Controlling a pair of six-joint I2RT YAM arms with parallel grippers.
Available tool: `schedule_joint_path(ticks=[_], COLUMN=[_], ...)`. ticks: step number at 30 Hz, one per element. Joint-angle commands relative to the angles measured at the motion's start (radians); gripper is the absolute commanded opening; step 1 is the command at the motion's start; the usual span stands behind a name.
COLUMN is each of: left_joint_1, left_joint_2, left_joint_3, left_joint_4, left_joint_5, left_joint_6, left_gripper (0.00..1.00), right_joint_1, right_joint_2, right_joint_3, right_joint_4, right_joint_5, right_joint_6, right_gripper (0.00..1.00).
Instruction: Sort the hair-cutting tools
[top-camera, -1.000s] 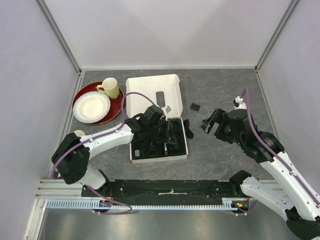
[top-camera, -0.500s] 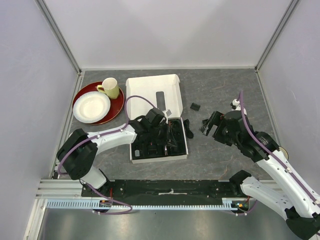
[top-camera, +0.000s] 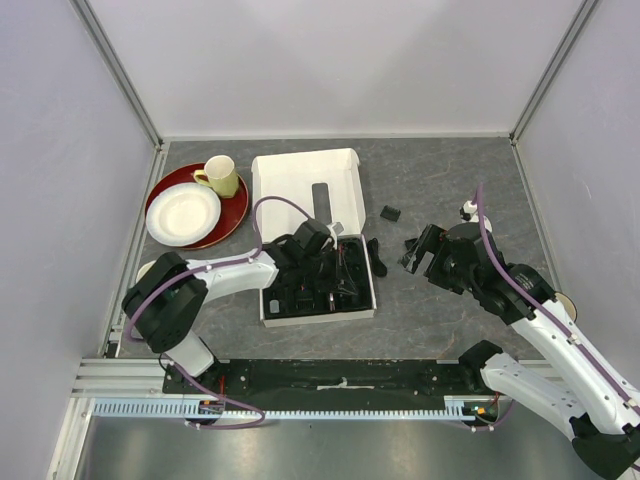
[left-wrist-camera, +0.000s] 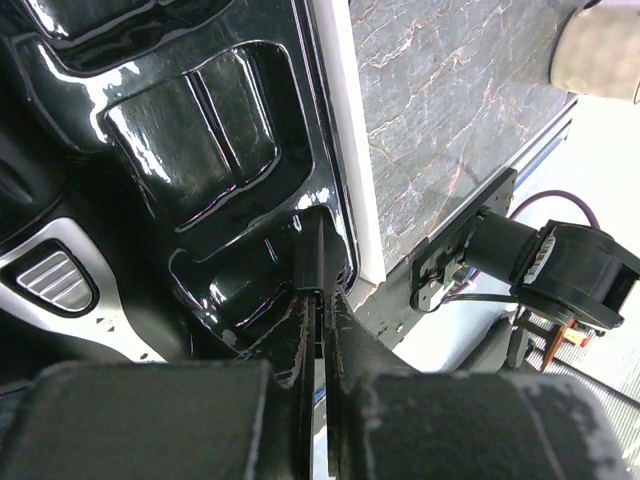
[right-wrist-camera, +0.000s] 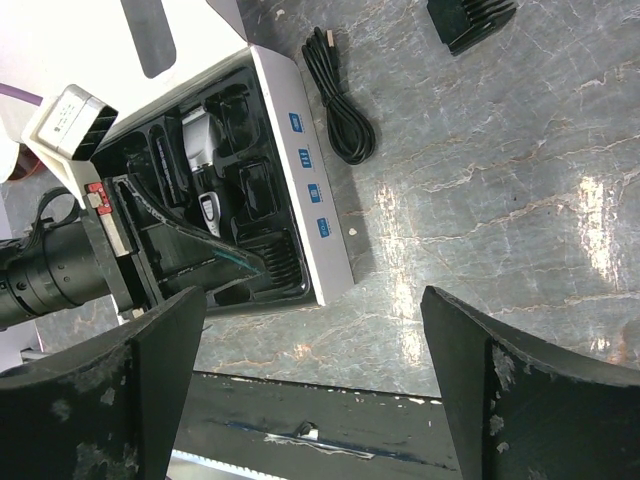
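The white box (top-camera: 366, 296) holds a black moulded tray (left-wrist-camera: 190, 140). A black-and-silver clipper (right-wrist-camera: 200, 160) and black comb attachments (right-wrist-camera: 250, 185) lie in it. My left gripper (left-wrist-camera: 320, 290) reaches low into the tray's front part (top-camera: 325, 265). It is shut, and a black comb attachment, seen edge-on (left-wrist-camera: 312, 245), sticks out from its tips. The coiled cord (right-wrist-camera: 340, 100) lies on the table beside the box. One comb attachment (top-camera: 390, 213) sits farther back. My right gripper (right-wrist-camera: 310, 295) hangs open and holding nothing above the table right of the box (top-camera: 415, 250).
The box's white lid (top-camera: 305, 185) stands open behind the tray. A red tray (top-camera: 232, 215) with a white bowl (top-camera: 183, 213) and a yellow cup (top-camera: 222, 176) is at the back left. Grey walls close in three sides.
My left gripper has moved lower into the tray, still shut. My right arm has drifted slightly left, jaws still wide.
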Motion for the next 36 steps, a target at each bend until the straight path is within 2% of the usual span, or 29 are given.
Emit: schedule_joint_path(ticks=[1, 8, 15, 21, 26, 32, 36], left_joint_1=[-0.001, -0.001, -0.001, -0.026, -0.049, -0.084, -0.101], left_joint_2=[0.028, 0.034, -0.018, -0.071, -0.104, -0.114, -0.082], left_joint_3=[-0.015, -0.015, -0.019, 0.019, 0.073, 0.112, 0.132], left_joint_4=[0.077, 0.013, -0.078, -0.170, -0.247, -0.233, -0.212], left_joint_5=[0.044, -0.003, -0.082, -0.192, -0.263, -0.263, -0.244], left_joint_6=[-0.053, -0.027, -0.001, 0.056, 0.093, 0.107, 0.110], left_gripper=[0.02, 0.03, 0.40, 0.55, 0.54, 0.33, 0.29], right_joint_1=[-0.003, -0.001, -0.003, -0.003, -0.003, -0.003, -0.001], right_joint_2=[-0.003, -0.009, -0.012, -0.014, -0.011, -0.012, -0.006], right_joint_3=[-0.010, -0.015, -0.029, -0.036, -0.042, -0.053, -0.056], right_joint_4=[0.026, 0.026, 0.029, 0.035, 0.042, 0.048, 0.049], right_joint_5=[0.006, 0.006, -0.002, -0.014, -0.017, -0.020, -0.022], right_joint_6=[0.010, 0.012, 0.023, 0.024, 0.023, 0.024, 0.023], right_gripper=[0.96, 0.96, 0.95, 0.95, 0.95, 0.95, 0.95])
